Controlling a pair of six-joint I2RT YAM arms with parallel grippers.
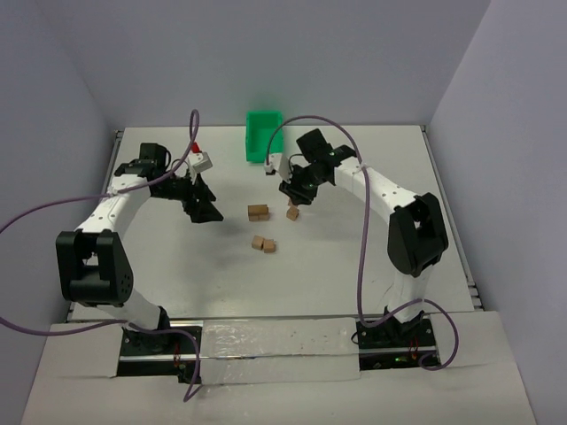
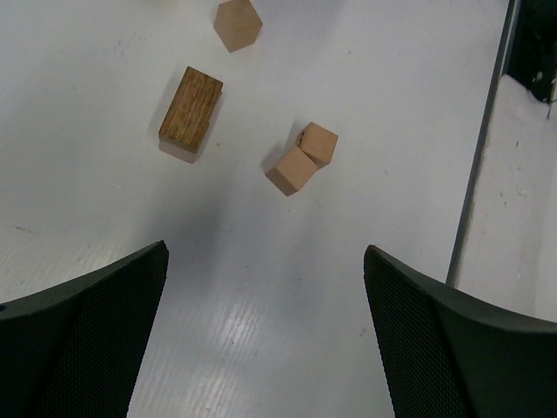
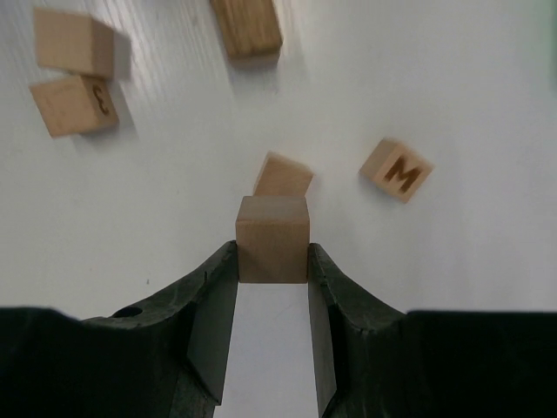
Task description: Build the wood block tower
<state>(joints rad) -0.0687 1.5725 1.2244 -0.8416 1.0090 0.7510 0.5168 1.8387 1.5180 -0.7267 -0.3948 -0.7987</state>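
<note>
My right gripper (image 3: 272,261) is shut on a plain tan wood block (image 3: 272,237), one finger against each side face. A second cube (image 3: 284,176) lies just beyond it, and a cube marked M (image 3: 397,170) lies to its right. Two more cubes (image 1: 263,244) sit close together in the middle of the table, beside a darker oblong pair (image 1: 258,212). My left gripper (image 2: 265,251) hangs open over bare table, short of those two cubes (image 2: 302,157) and the grained oblong (image 2: 191,113). The grained oblong tops a low tower.
A green bin (image 1: 263,135) stands at the back of the white table (image 1: 354,266). The table's near edge rail (image 2: 483,148) runs past my left gripper. Purple cables loop over both arms.
</note>
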